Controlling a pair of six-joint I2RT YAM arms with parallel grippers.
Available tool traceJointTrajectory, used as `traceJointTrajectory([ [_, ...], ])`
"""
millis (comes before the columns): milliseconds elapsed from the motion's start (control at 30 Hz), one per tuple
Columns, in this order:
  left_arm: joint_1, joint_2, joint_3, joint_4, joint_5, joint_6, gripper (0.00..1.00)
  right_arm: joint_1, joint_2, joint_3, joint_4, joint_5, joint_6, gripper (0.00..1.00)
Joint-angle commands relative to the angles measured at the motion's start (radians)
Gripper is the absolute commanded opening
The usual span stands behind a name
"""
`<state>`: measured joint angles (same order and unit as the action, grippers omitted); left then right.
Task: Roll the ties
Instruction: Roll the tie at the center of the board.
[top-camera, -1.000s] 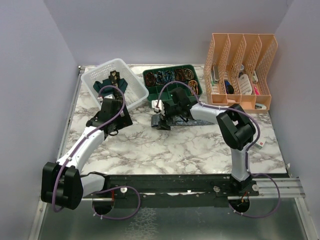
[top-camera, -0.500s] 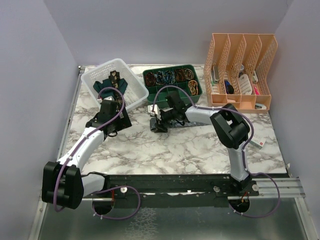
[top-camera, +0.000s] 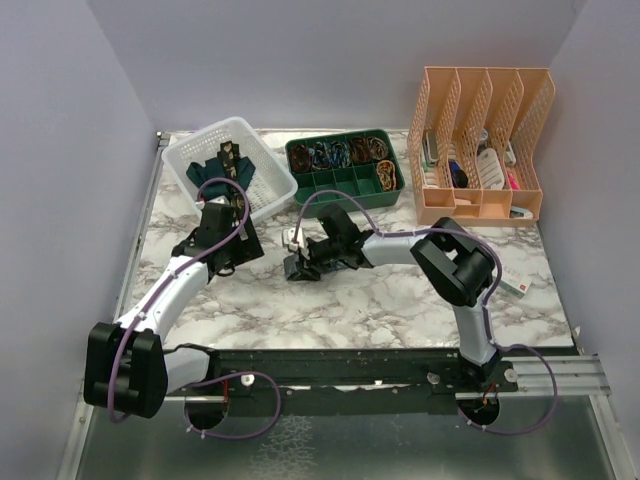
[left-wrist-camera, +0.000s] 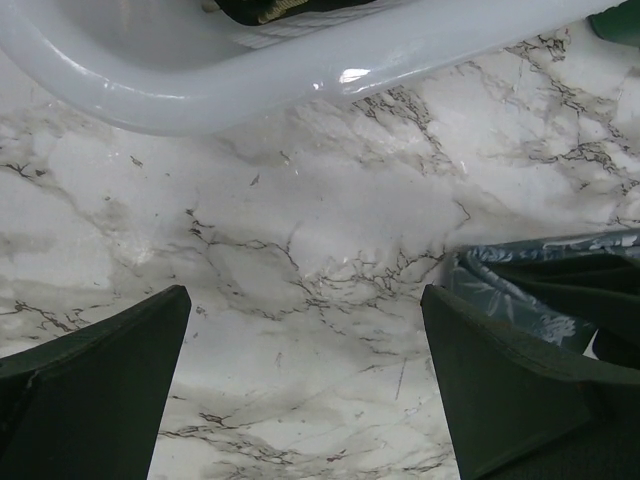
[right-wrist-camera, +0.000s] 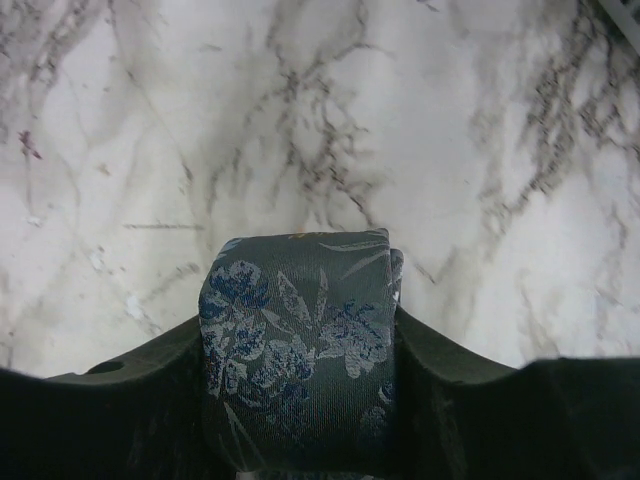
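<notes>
Right pincer (right-wrist-camera: 298, 335) first, seen from its own wrist: both pads are at the sides of the blue-grey tie (right-wrist-camera: 290, 290), which lies there as a loose fold, its floral face turned up. Bare marble table (right-wrist-camera: 150, 120) fills everything toward 12 o'clock. I wouldn't call that a firm hold on the fold.

Over to the left wrist view. The left pincer (left-wrist-camera: 305, 290) is spread wide with nothing between its pads, only marble. At 3 o'clock a folded edge of the same patterned tie pokes in, and the white basket (left-wrist-camera: 250, 80) curves across 12 o'clock.

From above now. The right arm stretches across toward 9 o'clock and its pincer sits at mid-table, with the left one just beside it at 9 o'clock. In the basket at 11 o'clock lie the dark teal tie (top-camera: 212, 168) and the black-and-gold tie (top-camera: 232, 153), neither rolled as far as I can tell. A green tray (top-camera: 345, 185) sits at 12 o'clock and an orange file rack (top-camera: 480, 140) at 2 o'clock.

My read is that the first tie is at an early stage of its roll. The next move needs steady squeeze so the fold doesn't spring loose, and the free left pincer is well placed to catch any tail.
</notes>
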<state>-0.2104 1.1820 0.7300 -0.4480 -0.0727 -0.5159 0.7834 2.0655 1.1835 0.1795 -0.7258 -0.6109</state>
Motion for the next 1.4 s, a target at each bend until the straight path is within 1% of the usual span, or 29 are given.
traceJointTrajectory([
  [0, 0.006, -0.015, -0.022, 0.021, 0.035, -0.018, 0.99, 0.056, -0.014, -0.052, 0.116, 0.036, 0.115, 0.5],
  [67, 0.006, -0.017, -0.027, 0.025, 0.045, -0.026, 0.99, 0.064, -0.012, -0.056, 0.14, 0.037, 0.142, 0.52],
  [167, 0.006, -0.024, -0.037, 0.032, 0.06, -0.041, 0.99, 0.066, -0.023, -0.061, 0.146, 0.033, 0.147, 0.69],
  [267, 0.005, -0.033, -0.052, 0.042, 0.071, -0.054, 0.99, 0.065, -0.068, -0.083, 0.188, 0.036, 0.17, 0.87],
  [333, 0.006, -0.035, -0.058, 0.045, 0.071, -0.058, 0.99, 0.064, -0.104, -0.091, 0.206, 0.04, 0.199, 0.94],
  [400, 0.006, -0.034, -0.059, 0.047, 0.071, -0.059, 0.99, 0.059, -0.136, -0.094, 0.204, 0.065, 0.222, 0.99],
  [500, 0.006, -0.03, -0.058, 0.051, 0.072, -0.06, 0.99, 0.042, -0.185, -0.139, 0.235, 0.104, 0.257, 1.0],
  [567, 0.006, -0.027, -0.061, 0.066, 0.109, -0.064, 0.99, 0.026, -0.217, -0.186, 0.291, 0.128, 0.301, 1.0],
  [633, 0.006, -0.024, -0.065, 0.08, 0.122, -0.07, 0.99, 0.013, -0.245, -0.215, 0.311, 0.154, 0.339, 1.0],
  [767, 0.006, -0.02, -0.067, 0.086, 0.12, -0.084, 0.99, 0.004, -0.315, -0.213, 0.237, 0.262, 0.486, 1.0],
  [833, 0.006, -0.022, -0.074, 0.09, 0.101, -0.097, 0.99, 0.004, -0.352, -0.2, 0.192, 0.285, 0.606, 1.0],
  [900, 0.006, -0.022, -0.077, 0.088, 0.081, -0.106, 0.99, 0.004, -0.38, -0.171, 0.114, 0.339, 0.772, 0.96],
  [933, 0.006, -0.023, -0.077, 0.088, 0.079, -0.108, 0.99, 0.004, -0.385, -0.148, 0.052, 0.367, 0.859, 0.92],
  [967, 0.006, -0.024, -0.079, 0.088, 0.067, -0.112, 0.98, 0.004, -0.385, -0.122, -0.013, 0.369, 0.924, 0.86],
  [1000, 0.006, -0.022, -0.082, 0.089, 0.051, -0.119, 0.99, 0.005, -0.383, -0.106, -0.049, 0.368, 0.983, 0.76],
  [1067, 0.006, -0.023, -0.085, 0.089, 0.044, -0.129, 0.98, 0.007, -0.386, -0.129, -0.017, 0.303, 1.059, 0.55],
  [1100, 0.006, -0.023, -0.086, 0.089, 0.042, -0.132, 0.98, 0.012, -0.386, -0.134, 0.003, 0.29, 1.085, 0.52],
  [1133, 0.006, -0.025, -0.087, 0.089, 0.039, -0.133, 0.98, 0.018, -0.38, -0.121, -0.008, 0.284, 1.1, 0.49],
  [1200, 0.006, -0.026, -0.087, 0.089, 0.031, -0.133, 0.98, 0.039, -0.358, -0.083, -0.046, 0.3, 1.091, 0.4],
  [1267, 0.006, -0.028, -0.088, 0.087, 0.026, -0.134, 0.98, 0.057, -0.327, -0.037, -0.104, 0.311, 1.081, 0.37],
  [1367, 0.006, -0.033, -0.092, 0.085, 0.019, -0.14, 0.98, 0.08, -0.298, -0.016, -0.104, 0.321, 1.097, 0.34],
])
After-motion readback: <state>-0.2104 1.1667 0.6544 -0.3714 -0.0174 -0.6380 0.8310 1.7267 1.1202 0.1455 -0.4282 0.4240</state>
